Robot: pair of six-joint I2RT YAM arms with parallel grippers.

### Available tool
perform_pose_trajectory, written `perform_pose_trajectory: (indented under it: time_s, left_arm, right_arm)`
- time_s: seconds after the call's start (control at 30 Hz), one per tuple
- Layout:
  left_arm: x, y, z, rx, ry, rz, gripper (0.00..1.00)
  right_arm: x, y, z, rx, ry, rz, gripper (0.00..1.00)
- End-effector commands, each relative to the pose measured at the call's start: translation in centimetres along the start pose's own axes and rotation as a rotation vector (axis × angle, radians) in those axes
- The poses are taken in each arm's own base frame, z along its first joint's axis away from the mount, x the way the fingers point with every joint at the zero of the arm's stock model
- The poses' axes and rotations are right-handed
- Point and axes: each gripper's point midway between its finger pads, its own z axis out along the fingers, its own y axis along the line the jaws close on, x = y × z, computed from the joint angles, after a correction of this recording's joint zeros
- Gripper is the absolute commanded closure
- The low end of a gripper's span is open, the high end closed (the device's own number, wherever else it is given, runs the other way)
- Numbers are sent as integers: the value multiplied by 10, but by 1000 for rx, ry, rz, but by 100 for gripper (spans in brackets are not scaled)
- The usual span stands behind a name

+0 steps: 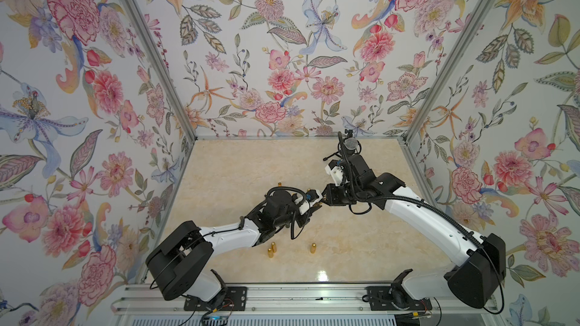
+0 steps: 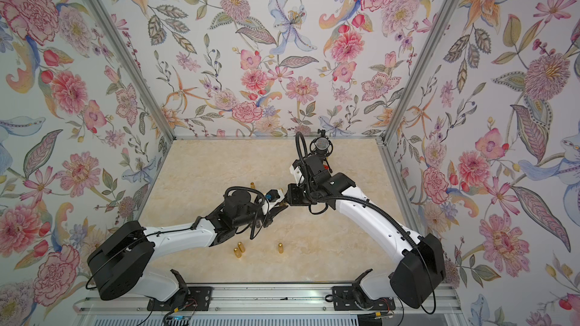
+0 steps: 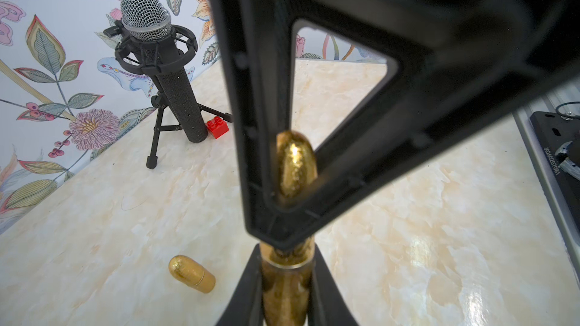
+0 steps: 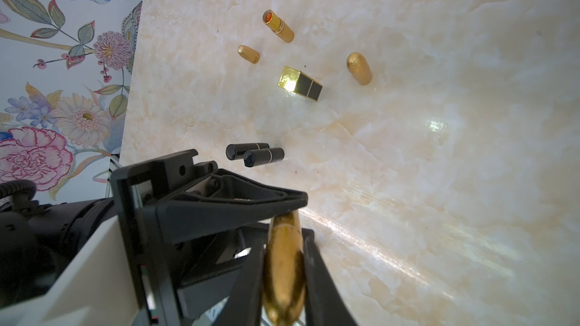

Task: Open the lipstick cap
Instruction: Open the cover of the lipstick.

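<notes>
Left wrist: lipstick in left tool, right tool

The lipstick shell looks gold metal, finely speckled, shiny; tabletop marble-look, smooth, glossy with glare; microphone grille silver wire mesh; toy brick red glossy plastic.

— What's round it?
— Three walls, papered with big pink, orange and blue flowers on white. They fill the top of the frame and both sides in both top views.
— And the corners?
— A grey metal post runs up each back corner, slanting toward the upper left and upper right.
— Underneath?
— A glossy cream table, marbled, low in the middle. A white glare sits near its lower edge, just above a metal rail across the bottom.
</notes>
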Motion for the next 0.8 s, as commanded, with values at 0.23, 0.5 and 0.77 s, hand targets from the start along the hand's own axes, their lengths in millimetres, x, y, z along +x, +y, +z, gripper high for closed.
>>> perform_pose_trajectory:
  time_s: [0.23, 0.5, 0.77]
  left_arm:
    - [-16, 1, -2, -6, -50, -2, 82]
    - [-11, 2, -3, -17, -28, -3, 82]
    - [2, 0, -5, -23, 8, -14, 83]
  right_arm:
    - [-3, -2, -6, 16, -19, -19, 68]
    - [-7, 3, -9, -4, -48, -13, 82]
    - [-21, -4, -25, -11, -99, 19, 84]
